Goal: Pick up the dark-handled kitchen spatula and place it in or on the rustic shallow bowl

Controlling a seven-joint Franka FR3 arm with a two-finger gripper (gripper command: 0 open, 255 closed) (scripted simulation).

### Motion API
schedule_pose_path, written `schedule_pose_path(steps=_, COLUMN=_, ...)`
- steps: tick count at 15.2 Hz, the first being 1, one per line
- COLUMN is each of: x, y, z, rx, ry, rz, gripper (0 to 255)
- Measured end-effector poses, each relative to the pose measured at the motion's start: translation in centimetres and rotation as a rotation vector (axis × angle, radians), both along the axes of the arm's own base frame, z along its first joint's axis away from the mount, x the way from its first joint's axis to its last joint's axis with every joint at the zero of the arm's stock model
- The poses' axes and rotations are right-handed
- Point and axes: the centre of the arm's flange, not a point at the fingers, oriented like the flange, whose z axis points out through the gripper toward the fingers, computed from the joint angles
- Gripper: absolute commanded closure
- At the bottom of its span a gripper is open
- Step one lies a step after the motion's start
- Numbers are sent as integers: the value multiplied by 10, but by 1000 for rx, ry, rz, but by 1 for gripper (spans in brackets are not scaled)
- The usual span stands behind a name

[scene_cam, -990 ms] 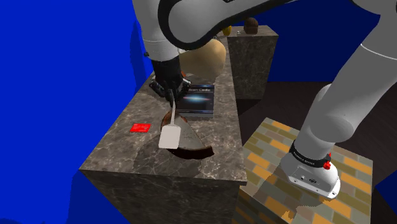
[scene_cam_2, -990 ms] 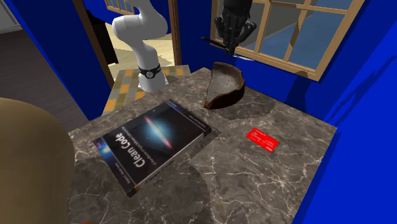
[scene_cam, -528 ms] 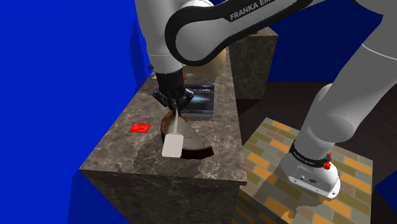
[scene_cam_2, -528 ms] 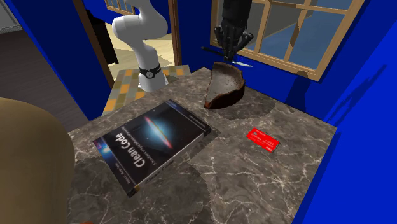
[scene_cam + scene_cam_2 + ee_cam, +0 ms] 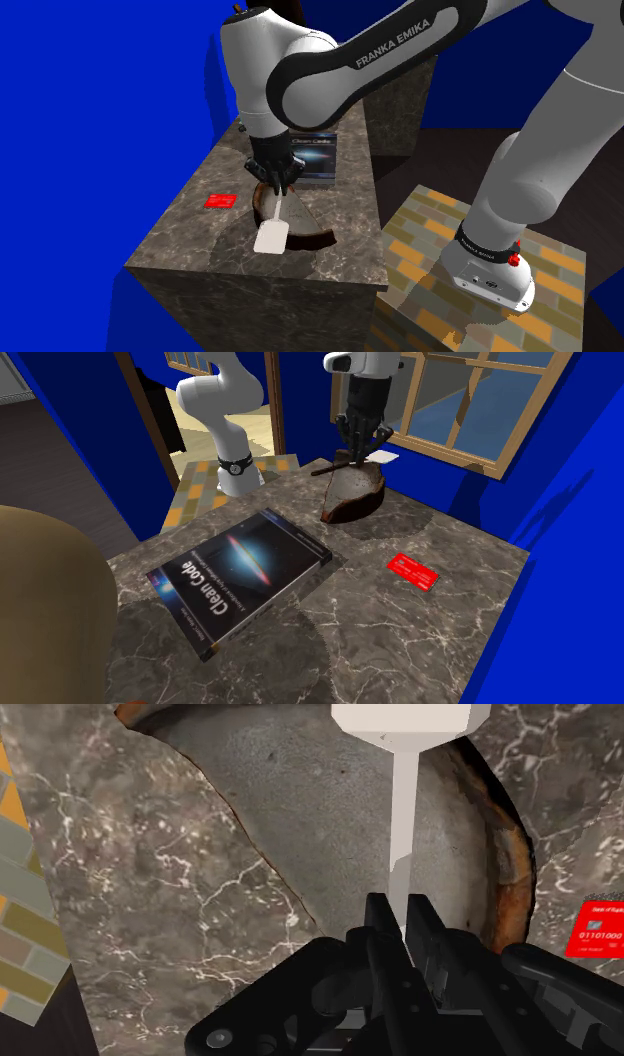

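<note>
The spatula [image 5: 271, 236] is held in the claw [image 5: 275, 184], directly above the shallow bowl [image 5: 308, 228]. The two black fingers [image 5: 378, 926] stand narrow and press on the pale shaft of the spatula [image 5: 402, 814] from both sides. From the claw [image 5: 400, 909] the shaft goes out over the grey inside of the bowl [image 5: 300, 794] and ends in a white flat blade. In the second exterior view the dark handle end of the spatula [image 5: 330, 470] comes out on the left of the claw [image 5: 360, 447], very near the brown rim of the bowl [image 5: 355, 494]. I cannot tell if it touches the rim. The bowl stands on a dark marble counter [image 5: 200, 240], between a red card [image 5: 220, 200] and a book [image 5: 315, 160].
</note>
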Motion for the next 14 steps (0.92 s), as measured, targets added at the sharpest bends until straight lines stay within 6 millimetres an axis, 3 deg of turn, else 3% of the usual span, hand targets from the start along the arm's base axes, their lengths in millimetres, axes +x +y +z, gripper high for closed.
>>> schedule_pose_path(steps=7, x=0, y=0, z=-11, rx=0, ry=0, rz=0, gripper=255)
schedule_pose_path(steps=8, x=0, y=0, z=-11, rx=0, ry=0, rz=0, gripper=0)
schedule_pose_path(steps=14, x=0, y=0, z=-11, rx=0, ry=0, rz=0, gripper=0)
